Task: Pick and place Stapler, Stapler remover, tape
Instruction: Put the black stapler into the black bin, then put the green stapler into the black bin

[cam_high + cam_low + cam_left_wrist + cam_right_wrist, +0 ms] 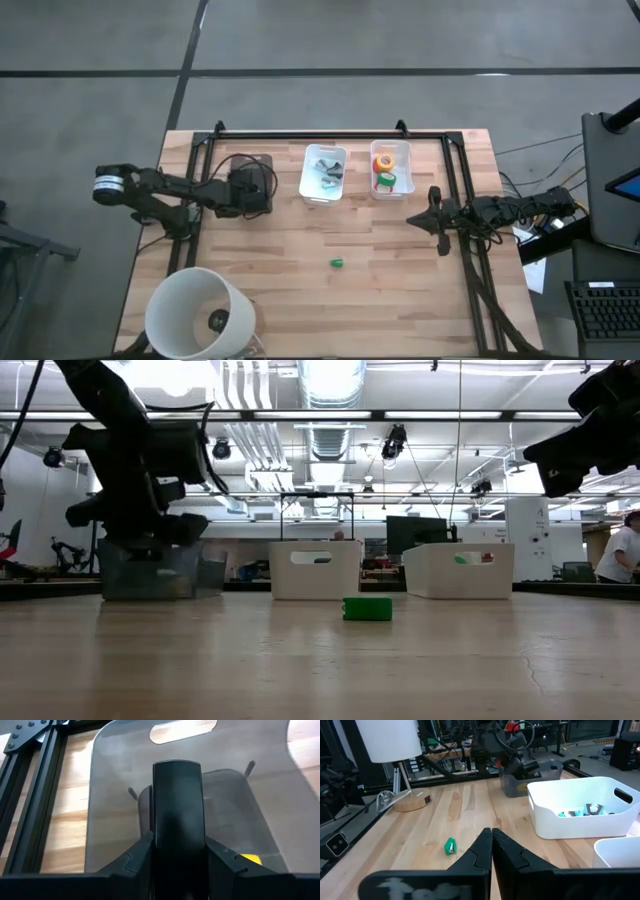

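The stapler is gripped upright between the two fingers of the left gripper, right over the smoky translucent bin at the table's far left. The fingers are pressed onto its flat sides, the black bar standing straight up between them. It is judged stiff and fairly dense for its bulk, with smooth hard sides that could slide in a light pinch; a hold across the flat sides near mid-length, as is seen here, looks the steadiest.

The right gripper is held above the table's right side, away from any item, its fingers pressed together on nothing.

The tape, rolls in red, orange-yellow and green, is seen inside the right white bin. The rolls are judged light and rigid, best taken across the outer rim or through the pale hole.

In the middle white bin small dark and teal pieces are seen; what they are cannot be told. A tiny green piece lies alone on the bare wood, well apart from both grippers. A white lamp stands at the near-left corner.
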Controlling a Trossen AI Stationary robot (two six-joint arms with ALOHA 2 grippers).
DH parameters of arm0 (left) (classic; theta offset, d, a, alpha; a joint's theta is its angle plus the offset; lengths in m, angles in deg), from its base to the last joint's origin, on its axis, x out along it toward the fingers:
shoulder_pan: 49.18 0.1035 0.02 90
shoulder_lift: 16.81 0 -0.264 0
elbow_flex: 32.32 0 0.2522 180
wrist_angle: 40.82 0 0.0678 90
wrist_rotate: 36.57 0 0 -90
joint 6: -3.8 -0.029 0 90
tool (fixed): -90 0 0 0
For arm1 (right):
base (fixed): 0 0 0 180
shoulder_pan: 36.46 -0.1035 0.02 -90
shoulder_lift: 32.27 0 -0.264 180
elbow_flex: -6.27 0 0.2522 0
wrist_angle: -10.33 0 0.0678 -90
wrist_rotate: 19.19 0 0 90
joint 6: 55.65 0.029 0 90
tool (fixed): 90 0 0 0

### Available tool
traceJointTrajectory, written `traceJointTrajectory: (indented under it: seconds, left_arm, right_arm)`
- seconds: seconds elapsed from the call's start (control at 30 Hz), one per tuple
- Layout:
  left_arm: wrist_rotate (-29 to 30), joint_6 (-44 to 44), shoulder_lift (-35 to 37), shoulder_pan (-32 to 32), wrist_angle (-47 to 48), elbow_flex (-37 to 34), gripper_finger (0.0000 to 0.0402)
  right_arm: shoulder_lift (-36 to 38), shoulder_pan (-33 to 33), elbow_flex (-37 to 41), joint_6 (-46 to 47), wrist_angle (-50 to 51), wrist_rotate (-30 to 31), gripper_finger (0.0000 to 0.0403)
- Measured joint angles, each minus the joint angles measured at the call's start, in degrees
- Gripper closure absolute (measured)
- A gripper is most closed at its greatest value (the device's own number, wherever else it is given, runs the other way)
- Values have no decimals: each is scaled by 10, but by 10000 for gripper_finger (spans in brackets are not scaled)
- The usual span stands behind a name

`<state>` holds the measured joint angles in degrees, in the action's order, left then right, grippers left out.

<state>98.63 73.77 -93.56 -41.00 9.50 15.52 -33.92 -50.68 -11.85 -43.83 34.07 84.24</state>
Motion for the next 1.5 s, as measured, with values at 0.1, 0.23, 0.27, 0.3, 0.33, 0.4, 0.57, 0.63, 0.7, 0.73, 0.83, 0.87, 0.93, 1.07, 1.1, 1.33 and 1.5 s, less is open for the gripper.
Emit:
traceJointTrajectory:
  seconds: [0.1, 0.23, 0.27, 0.3, 0.33, 0.4, 0.57, 0.63, 0.7, 0.73, 0.83, 0.87, 0.93, 1.07, 1.1, 1.33, 1.5]
  left_arm:
    - [1, 2, 0, 1, -5, -4, 264]
    - [-2, 2, 0, 1, -8, -3, 262]
    - [-2, 3, 0, 1, -9, -1, 259]
    - [-4, 3, 0, 1, -11, 0, 255]
    - [-7, 4, 0, 1, -13, 2, 249]
    - [-10, 6, 0, 1, -16, 5, 234]
    - [-9, 0, 0, 1, -14, 8, 201]
    - [-6, -13, 0, 1, -13, 11, 195]
    - [-4, -40, 2, -2, -14, 20, 194]
    - [-3, -56, 5, -4, -15, 27, 193]
    - [9, -123, 9, -18, -27, 50, 193]
    - [13, -143, 9, -25, -33, 59, 193]
    - [18, -182, 9, -41, -48, 73, 193]
    - [24, -304, 9, -98, -146, 88, 193]
    - [24, -337, 9, -117, -179, 90, 193]
    - [-24, -533, 4, -243, -412, 86, 193]
    - [-151, -573, -31, -273, -551, 84, 193]
  right_arm:
    - [0, 0, 0, 0, 0, 0, 394]
    - [0, 0, 0, 0, 0, 0, 394]
    - [0, 0, 0, 0, 0, 0, 394]
    - [0, 0, 0, 0, 0, 0, 394]
    - [0, 0, 0, 0, 0, 0, 394]
    - [0, 0, 0, 0, 0, 0, 394]
    - [0, 0, 0, 0, 0, 0, 394]
    - [0, 0, 0, 0, 0, 0, 394]
    - [0, 0, 0, 0, 0, 0, 394]
    - [0, 0, 0, 0, 0, 0, 394]
    - [0, 0, 0, 0, 0, 0, 394]
    - [0, 0, 0, 0, 0, 0, 394]
    - [0, 0, 0, 0, 0, 0, 394]
    - [0, 0, 0, 0, 0, 0, 394]
    - [0, 0, 0, 0, 0, 0, 394]
    - [0, 0, 0, 0, 0, 0, 394]
    - [0, 0, 0, 0, 0, 0, 394]
